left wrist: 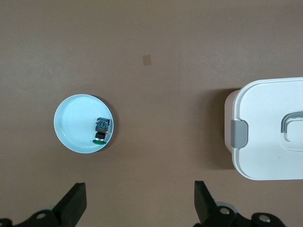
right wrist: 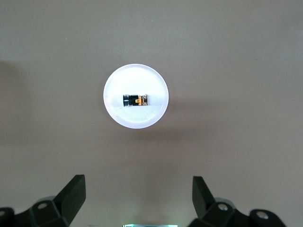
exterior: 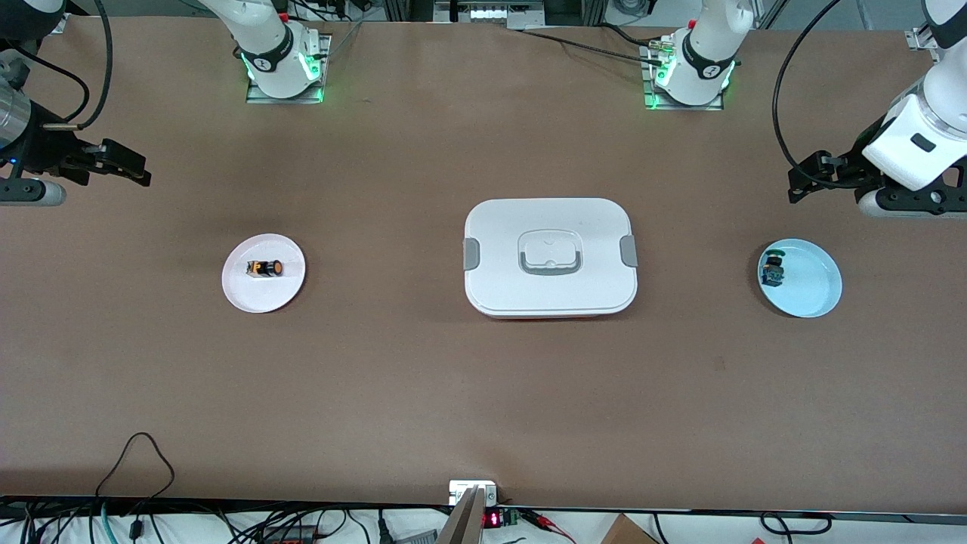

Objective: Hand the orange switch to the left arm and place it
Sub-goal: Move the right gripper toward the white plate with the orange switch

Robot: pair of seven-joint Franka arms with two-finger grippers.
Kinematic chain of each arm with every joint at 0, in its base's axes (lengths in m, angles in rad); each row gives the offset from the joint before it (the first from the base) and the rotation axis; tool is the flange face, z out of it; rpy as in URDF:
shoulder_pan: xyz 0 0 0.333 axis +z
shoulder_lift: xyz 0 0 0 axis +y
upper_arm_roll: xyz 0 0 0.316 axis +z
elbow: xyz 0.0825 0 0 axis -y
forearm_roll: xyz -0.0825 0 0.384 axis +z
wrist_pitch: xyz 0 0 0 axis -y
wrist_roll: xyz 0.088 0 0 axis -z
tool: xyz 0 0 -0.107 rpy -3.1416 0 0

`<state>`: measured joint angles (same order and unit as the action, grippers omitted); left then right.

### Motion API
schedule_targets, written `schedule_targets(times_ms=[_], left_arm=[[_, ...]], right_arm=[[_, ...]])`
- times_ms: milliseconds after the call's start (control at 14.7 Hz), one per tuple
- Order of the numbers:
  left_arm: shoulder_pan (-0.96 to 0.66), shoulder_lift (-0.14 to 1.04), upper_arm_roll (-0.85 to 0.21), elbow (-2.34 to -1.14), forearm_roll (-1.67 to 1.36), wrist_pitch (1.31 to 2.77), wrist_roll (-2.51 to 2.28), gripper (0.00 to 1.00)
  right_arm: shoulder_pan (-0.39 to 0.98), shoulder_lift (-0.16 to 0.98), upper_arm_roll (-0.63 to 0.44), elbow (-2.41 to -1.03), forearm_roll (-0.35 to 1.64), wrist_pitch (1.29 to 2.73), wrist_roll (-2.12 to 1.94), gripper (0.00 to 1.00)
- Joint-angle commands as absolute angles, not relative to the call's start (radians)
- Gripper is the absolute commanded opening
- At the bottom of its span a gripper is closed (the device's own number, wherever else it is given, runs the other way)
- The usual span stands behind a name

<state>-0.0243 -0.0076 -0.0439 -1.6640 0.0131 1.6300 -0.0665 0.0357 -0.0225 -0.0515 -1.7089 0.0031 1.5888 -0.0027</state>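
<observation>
My right gripper [exterior: 125, 168] and left gripper [exterior: 808, 181] hover with fingers released at the frame's upper edges; the orange switch [exterior: 265, 268] awaits pickup, the box [exterior: 550, 257] centre-frame between the two plates.

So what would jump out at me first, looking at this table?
Probably the big white box sitting mid-table. To either side lies a small plate: a white plate toward the right arm's end holds the orange switch, and a pale blue plate toward the left arm's end holds a green-capped switch. The right gripper and left gripper hang open above the table's ends.
</observation>
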Motion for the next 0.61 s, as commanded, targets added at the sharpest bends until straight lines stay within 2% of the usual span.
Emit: schedule_targets(times_ms=[0, 546], left_arm=[[-0.020, -0.023, -0.049, -1.664, 0.000, 1.624, -0.077, 1.00], [-0.021, -0.023, -0.049, -1.664, 0.000, 1.624, -0.077, 1.00]], right_arm=[[0.032, -0.032, -0.044, -1.697, 0.003, 1.546, -0.006, 1.00], [0.028, 0.001, -0.048, -1.686, 0.006, 1.513, -0.006, 1.00]])
